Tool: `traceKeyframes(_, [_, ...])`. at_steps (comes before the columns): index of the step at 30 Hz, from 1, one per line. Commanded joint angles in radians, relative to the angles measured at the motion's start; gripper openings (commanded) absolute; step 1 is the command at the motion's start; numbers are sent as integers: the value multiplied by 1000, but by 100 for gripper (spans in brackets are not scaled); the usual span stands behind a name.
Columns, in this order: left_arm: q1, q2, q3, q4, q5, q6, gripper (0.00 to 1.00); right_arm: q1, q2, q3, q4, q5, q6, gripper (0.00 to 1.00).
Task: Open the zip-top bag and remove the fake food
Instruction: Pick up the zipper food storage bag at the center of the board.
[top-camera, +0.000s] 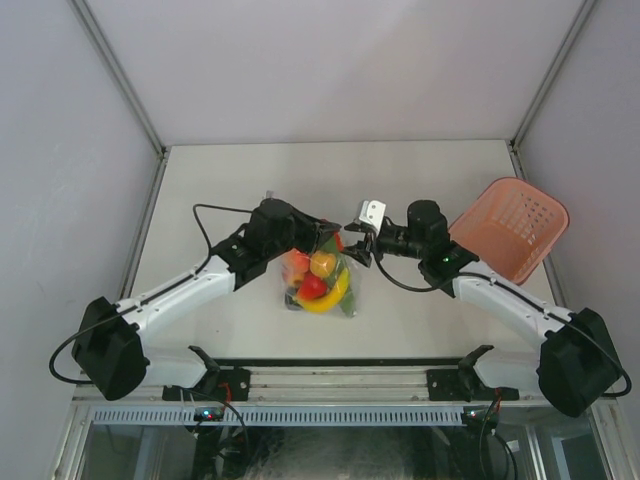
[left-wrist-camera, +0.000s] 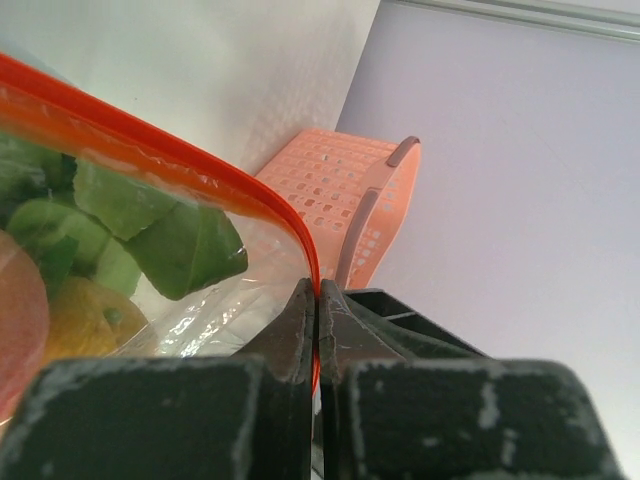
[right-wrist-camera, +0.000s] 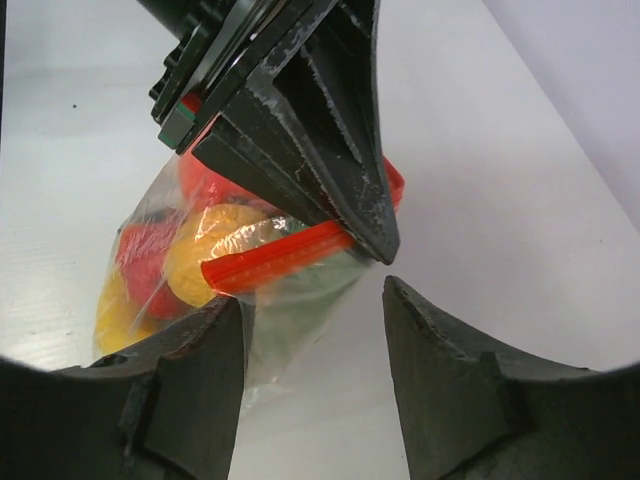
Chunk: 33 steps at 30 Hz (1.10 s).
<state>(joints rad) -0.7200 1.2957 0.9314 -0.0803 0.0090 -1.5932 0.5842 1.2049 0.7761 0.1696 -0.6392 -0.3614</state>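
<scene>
- The left claw (left-wrist-camera: 317, 300) is clenched on the red zipper strip (left-wrist-camera: 150, 140) of the zip-top bag (top-camera: 322, 278), holding its mouth up over the counter (top-camera: 420, 180) so the fake food (top-camera: 318, 288) sags inside.
- The right claw (right-wrist-camera: 312, 295) is released, jaws apart just beside the strip, probably to pinch the opposite lip.

The white-and-black left arm (top-camera: 180, 290) and right arm (top-camera: 505, 298) angle inward. The black two-finger left gripper (left-wrist-camera: 317, 298) is clamped tight, and the black right gripper (right-wrist-camera: 313, 305) stands parted.

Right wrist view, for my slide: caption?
Left gripper pinches the clear crinkly zip-top bag of plastic toy fruit by its red-orange zipper strip; open right gripper hovers close.
</scene>
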Motion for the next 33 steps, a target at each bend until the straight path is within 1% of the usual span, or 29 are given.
traceKeyframes(1, [-12,-54,38,95,9,-10,0,23,18,7,89,55,-30,45])
traceKeyframes(5, [-13,-66,29,113,8,12,1,22,26,19,94,65,-26,12])
traceKeyframes(6, [-13,-68,27,116,8,17,3,20,27,25,93,62,-20,5])
traceKeyframes(7, [-13,-70,26,119,10,24,8,14,28,35,90,57,-10,0])
traceKeyframes(11, [-13,-101,13,122,-10,75,35,-21,28,80,80,17,53,0])
traceKeyframes(14, [-9,-160,-11,110,-69,163,54,-56,33,111,66,-23,102,0])
traceKeyframes(15, [-5,-185,-22,108,-87,206,64,-68,35,119,61,-35,113,0])
traceKeyframes(16, [-1,-215,-35,110,-104,258,71,-79,38,125,56,-50,119,0])
traceKeyframes(19, [18,-313,-89,107,-156,462,86,-107,46,141,44,-100,132,0])
traceKeyframes(21, [38,-399,-154,110,-182,595,96,-119,52,149,32,-126,131,0])
traceKeyframes(22, [54,-440,-198,124,-190,648,100,-124,55,154,29,-140,130,0])
traceKeyframes(24, [119,-510,-314,202,-136,671,100,-133,62,163,17,-163,123,0])
traceKeyframes(26, [212,-563,-478,342,-43,597,100,-143,69,173,6,-189,119,0])
traceKeyframes(28, [314,-579,-627,560,32,479,100,-151,75,180,-6,-207,115,0])
traceKeyframes(30, [362,-558,-737,755,45,382,100,-156,80,187,-19,-226,107,0])
traceKeyframes(31, [376,-539,-769,821,36,359,100,-158,83,188,-25,-231,102,0])
traceKeyframes(33, [392,-491,-793,875,8,348,100,-161,87,193,-40,-255,87,0])
